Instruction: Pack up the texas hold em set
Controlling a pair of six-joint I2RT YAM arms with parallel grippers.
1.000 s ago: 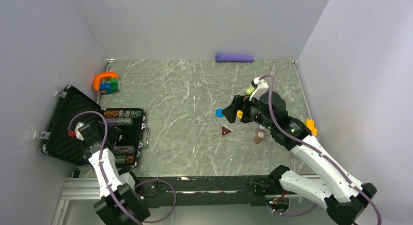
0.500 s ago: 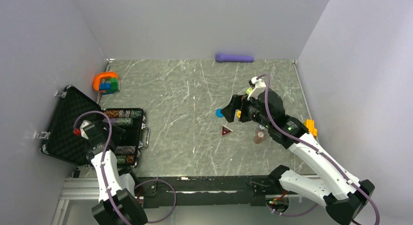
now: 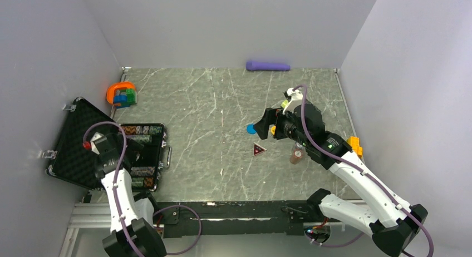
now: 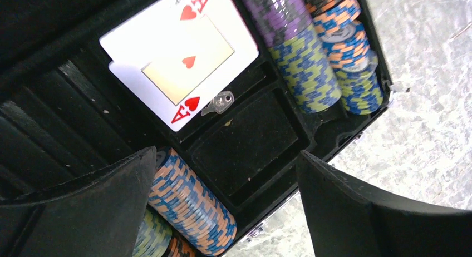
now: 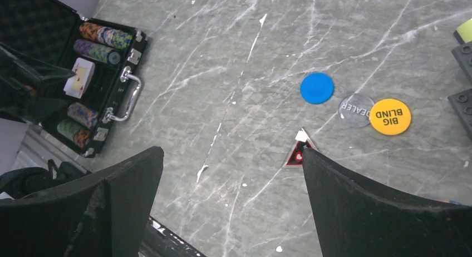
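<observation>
The black foam-lined case lies open at the left table edge. Striped chip stacks fill its slots, and more chips lie along its far side. An ace-of-hearts card rests in a middle slot with a small key beside it. My left gripper hovers open over the case tray, holding nothing. A blue disc, a clear dealer disc, a yellow disc and a dark red triangle lie on the table. My right gripper hangs open above them, empty.
An orange ring toy sits at the back left and a purple cylinder against the back wall. Black studded plates lie right of the discs. A small brownish object lies beside the right arm. Walls close three sides.
My left gripper's jaws have spread wider above the case and its wrist has shifted a little. The right arm has hardly moved.
</observation>
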